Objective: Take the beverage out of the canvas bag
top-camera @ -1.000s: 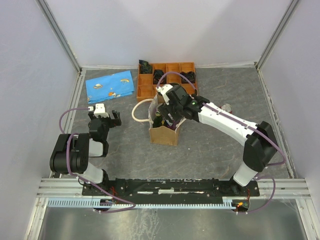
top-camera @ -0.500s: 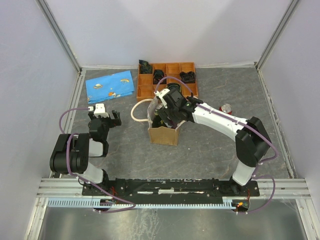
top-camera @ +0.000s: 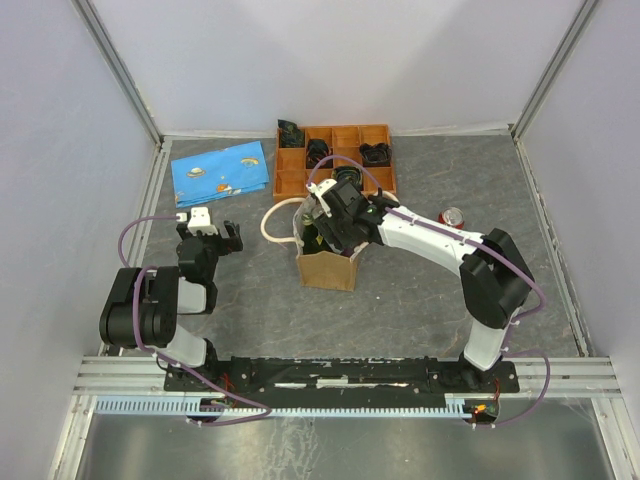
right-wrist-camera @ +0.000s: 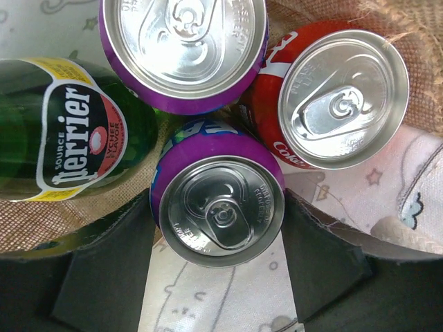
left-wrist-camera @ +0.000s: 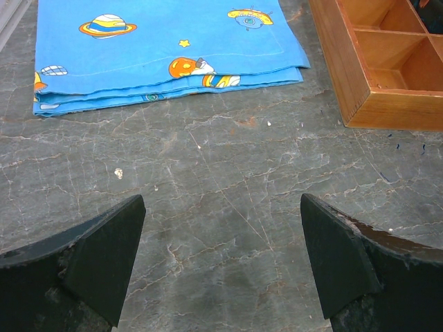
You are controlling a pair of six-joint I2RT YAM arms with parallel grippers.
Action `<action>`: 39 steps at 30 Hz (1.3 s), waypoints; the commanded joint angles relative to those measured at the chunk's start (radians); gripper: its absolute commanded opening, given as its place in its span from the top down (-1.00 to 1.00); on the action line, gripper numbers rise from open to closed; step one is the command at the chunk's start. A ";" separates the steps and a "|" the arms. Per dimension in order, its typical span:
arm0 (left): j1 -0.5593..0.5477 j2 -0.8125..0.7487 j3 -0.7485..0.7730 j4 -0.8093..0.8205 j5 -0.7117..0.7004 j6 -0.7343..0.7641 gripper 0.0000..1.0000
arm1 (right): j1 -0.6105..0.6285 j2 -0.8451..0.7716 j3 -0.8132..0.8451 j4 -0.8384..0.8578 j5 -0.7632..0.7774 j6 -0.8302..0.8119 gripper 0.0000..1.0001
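The canvas bag [top-camera: 326, 268] stands upright at the table's middle, with a cream rope handle [top-camera: 272, 224] hanging to its left. My right gripper [top-camera: 326, 230] is down inside its mouth. In the right wrist view the bag's burlap wall [right-wrist-camera: 28, 232] holds several beverages: two purple cans, a red cola can [right-wrist-camera: 342, 97] and a green Perrier bottle [right-wrist-camera: 69, 131]. The right gripper [right-wrist-camera: 218, 202] is shut on the nearer purple can [right-wrist-camera: 220, 211], one finger touching each side. The second purple can [right-wrist-camera: 183, 41] stands behind it. My left gripper [top-camera: 212, 230] [left-wrist-camera: 221, 256] hangs open over bare table.
An orange-brown compartment tray [top-camera: 335, 155] [left-wrist-camera: 387, 76] sits behind the bag. A folded blue printed cloth [top-camera: 222, 170] [left-wrist-camera: 166, 48] lies at the back left. A red can [top-camera: 453, 217] stands on the table right of the bag. Enclosure walls ring the table.
My right gripper has sunk deeper into the bag and its fingers have come in onto the purple can. The left arm has not moved.
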 commanded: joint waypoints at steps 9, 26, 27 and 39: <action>-0.004 -0.005 0.005 0.038 -0.009 0.036 -0.99 | -0.002 -0.011 -0.036 -0.011 0.021 0.015 1.00; -0.004 -0.005 0.005 0.038 -0.010 0.036 -0.99 | -0.002 -0.229 0.116 0.071 0.101 -0.045 1.00; -0.004 -0.004 0.005 0.038 -0.009 0.036 -0.99 | -0.002 -0.244 0.128 0.072 0.108 -0.050 1.00; -0.004 -0.005 0.005 0.038 -0.009 0.036 -0.99 | -0.002 -0.495 0.118 0.295 0.337 -0.183 1.00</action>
